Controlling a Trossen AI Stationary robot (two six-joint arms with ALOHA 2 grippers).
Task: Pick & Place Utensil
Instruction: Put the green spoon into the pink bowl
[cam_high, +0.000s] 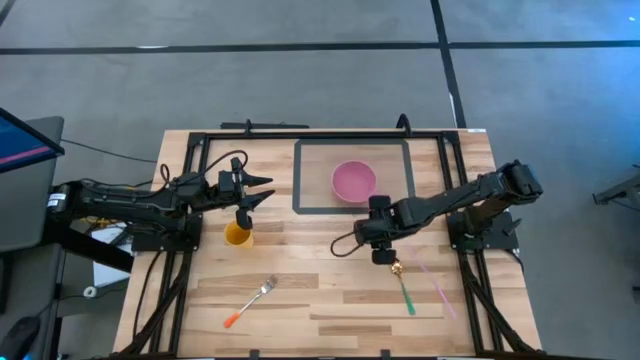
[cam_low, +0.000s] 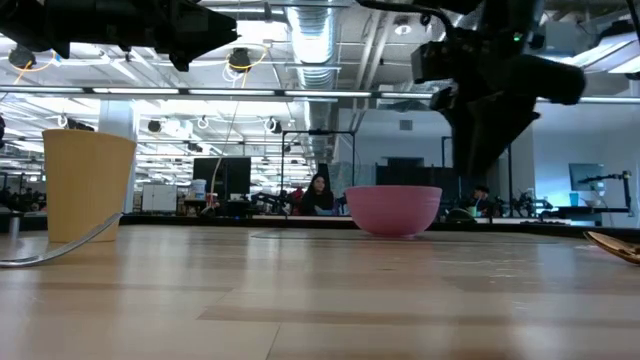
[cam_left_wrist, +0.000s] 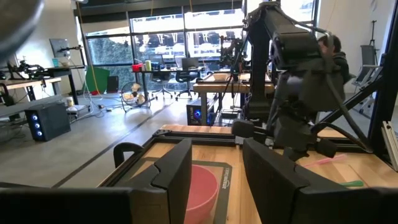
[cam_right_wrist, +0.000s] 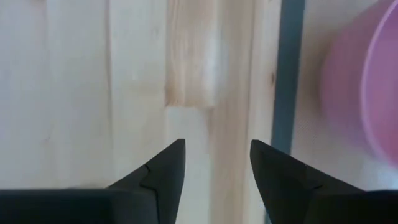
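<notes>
A spoon with a gold bowl (cam_high: 396, 267) and a green handle (cam_high: 406, 294) lies flat on the wooden table at the near right. A fork with an orange handle (cam_high: 250, 302) lies at the near left. My right gripper (cam_high: 383, 256) points down beside the spoon's bowl, between it and the pink bowl (cam_high: 354, 181). Its fingers are open over bare wood (cam_right_wrist: 217, 155), with nothing between them. My left gripper (cam_high: 258, 190) waits open, raised above the yellow cup (cam_high: 238, 234).
The pink bowl (cam_low: 393, 208) stands on a dark-framed mat (cam_high: 300, 180) at the table's far middle. The yellow cup (cam_low: 88, 185) stands upright at the left. A pale pink utensil (cam_high: 436, 280) lies right of the spoon. Black rails (cam_high: 200, 150) border the table's far part.
</notes>
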